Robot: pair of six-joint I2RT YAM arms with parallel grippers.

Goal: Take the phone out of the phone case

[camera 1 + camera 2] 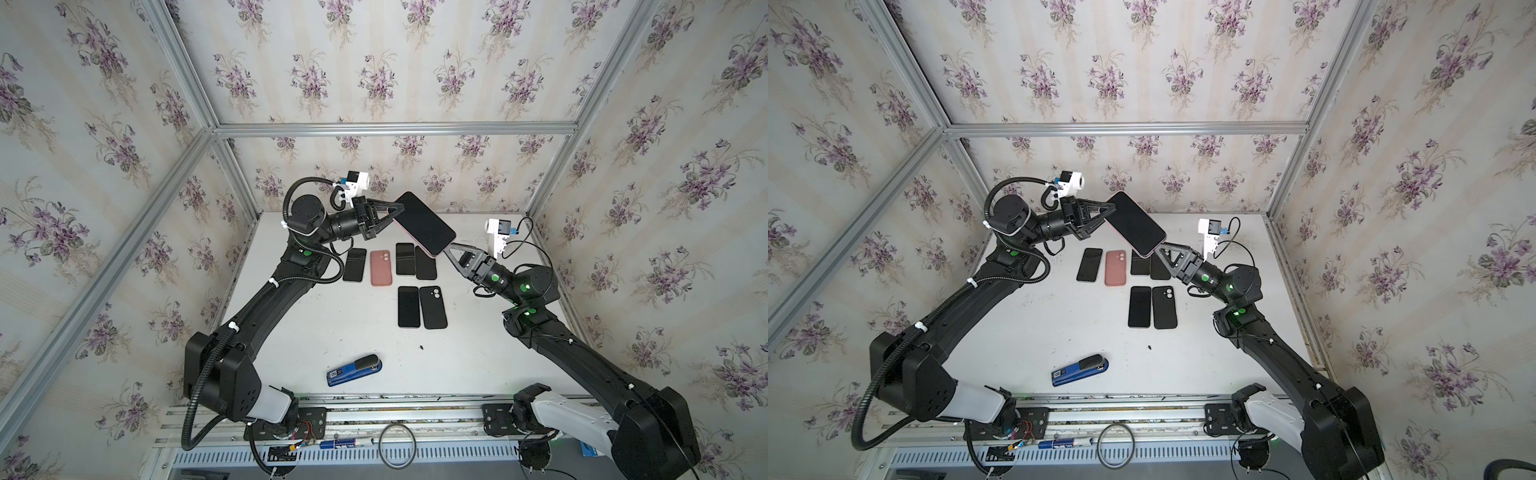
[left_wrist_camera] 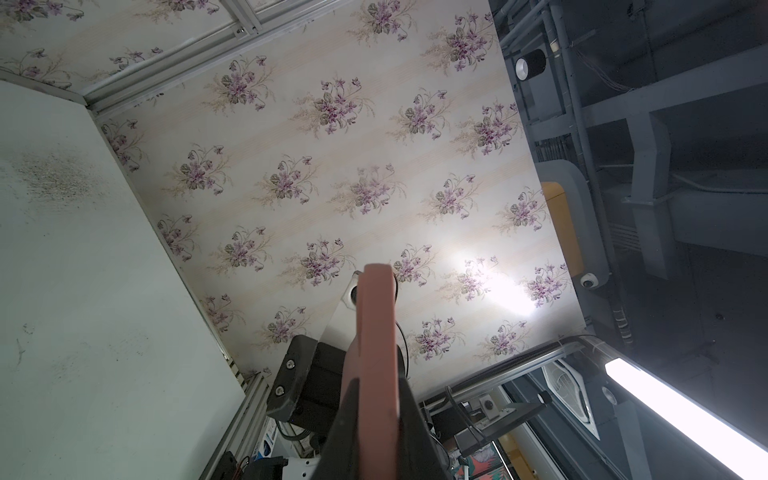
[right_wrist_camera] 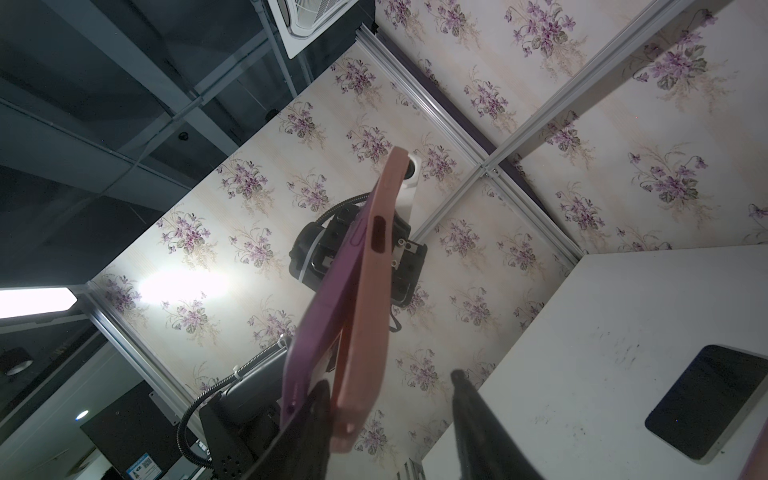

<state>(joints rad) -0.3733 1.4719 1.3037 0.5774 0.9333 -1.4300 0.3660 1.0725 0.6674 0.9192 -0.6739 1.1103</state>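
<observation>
Your left hand (image 1: 397,212) is clamped on one end of the black-screened phone in its pink rubbery case (image 1: 424,224), holding it up off the white surface (image 1: 332,324). Your right hand (image 1: 449,248) sits at the opposite end, fingers apart around that corner.

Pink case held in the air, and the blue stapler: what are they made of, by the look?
Case: probably silicone or soft plastic. It has a matte pink skin, no glare, rounded edges and a moulded cutout.
Stapler: looks like a blue plastic body with a black top. Any metal parts are too small to tell.
</observation>
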